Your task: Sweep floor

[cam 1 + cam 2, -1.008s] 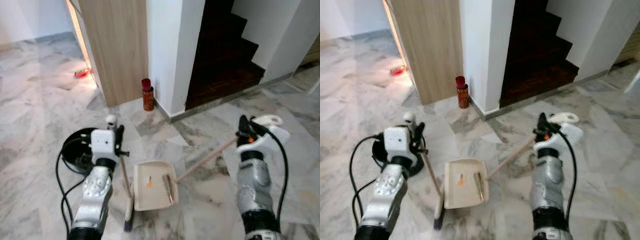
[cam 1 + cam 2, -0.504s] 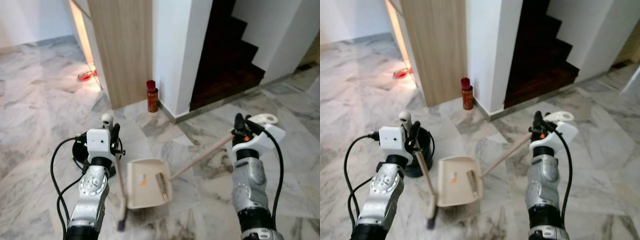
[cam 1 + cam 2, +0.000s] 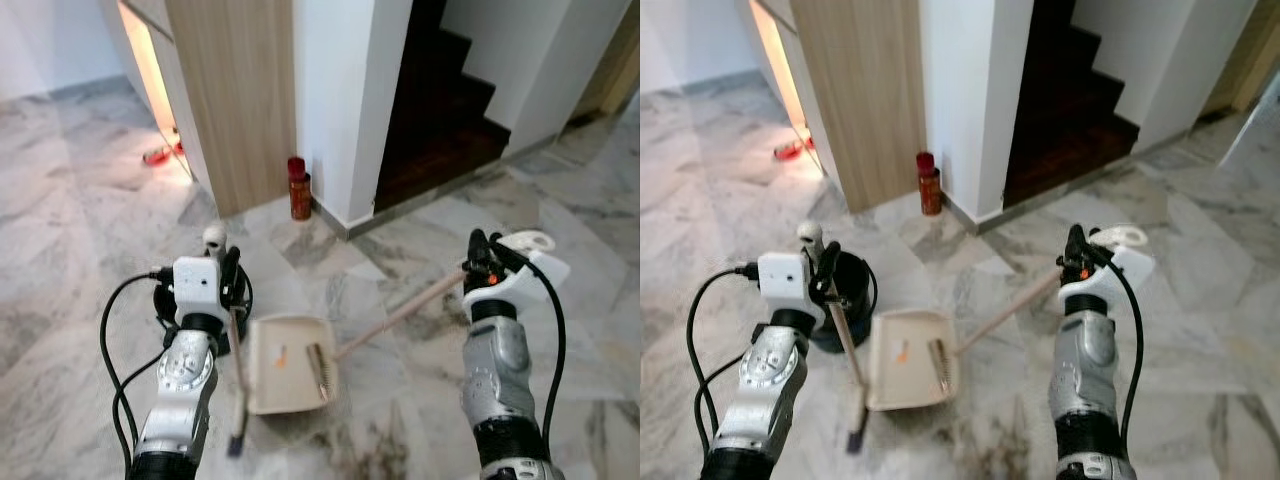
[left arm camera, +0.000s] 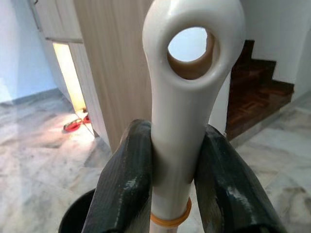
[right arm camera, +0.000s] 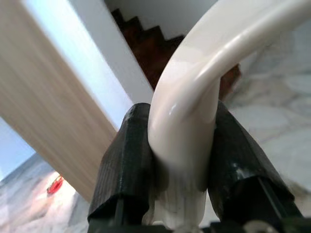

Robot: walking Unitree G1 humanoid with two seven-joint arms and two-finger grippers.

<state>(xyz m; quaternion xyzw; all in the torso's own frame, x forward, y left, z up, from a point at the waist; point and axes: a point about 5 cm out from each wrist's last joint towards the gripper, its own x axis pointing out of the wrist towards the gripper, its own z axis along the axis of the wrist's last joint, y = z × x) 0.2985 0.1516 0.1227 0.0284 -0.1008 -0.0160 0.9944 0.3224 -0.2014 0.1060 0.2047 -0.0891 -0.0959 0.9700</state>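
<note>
We are standing on a marble floor [image 3: 90,240] beside a staircase [image 3: 440,120]. Our left gripper [image 4: 170,160] is clamping the broom [image 3: 238,385]; our right gripper [image 5: 182,165] is clamping the dustpan [image 3: 288,365] handle. The broom head is lying just left of the pan, its shaft near upright.

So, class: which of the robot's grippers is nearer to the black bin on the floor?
Left. The left gripper, clamped on the broom handle, hangs beside the black bin; the right gripper, holding the dustpan handle, is across the dustpan.
</note>
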